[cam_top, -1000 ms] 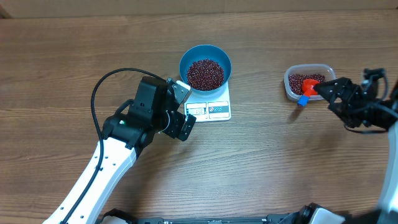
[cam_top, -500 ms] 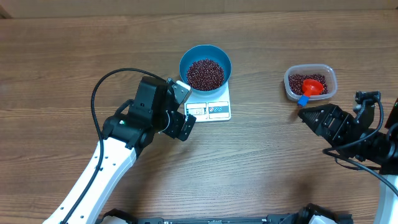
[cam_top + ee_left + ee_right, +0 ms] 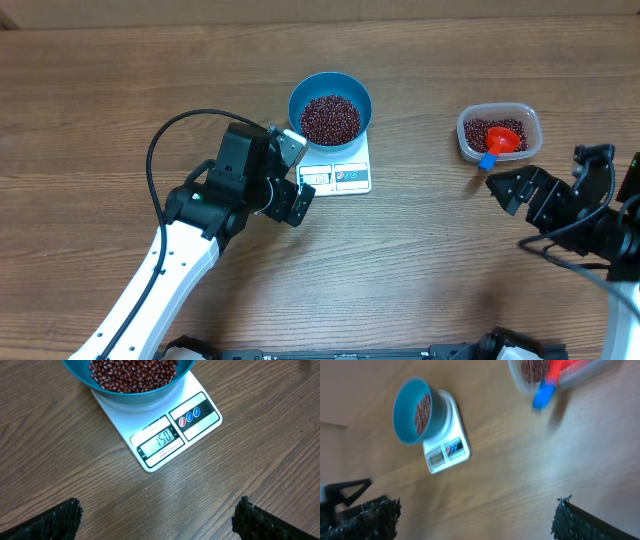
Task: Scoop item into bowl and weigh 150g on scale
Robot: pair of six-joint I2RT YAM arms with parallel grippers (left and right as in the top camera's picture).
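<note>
The blue bowl stands on the white scale, holding a heap of dark red-brown beans. In the left wrist view the scale shows 150 on its display, and the bowl is at the top edge. My left gripper is open just left of the scale, over bare wood, with nothing between its fingers. My right gripper is open and empty, a little in front of the tub. The right wrist view is blurred, with the bowl and scale far off.
A clear plastic tub at the right holds more beans and a red scoop with a blue handle that juts over its near rim. The left arm's black cable loops over the table on the left. Bare wood lies between the scale and the tub.
My right gripper has drawn back from the tub toward the table's front, leaving the red scoop resting in the tub. The left arm has not moved.
</note>
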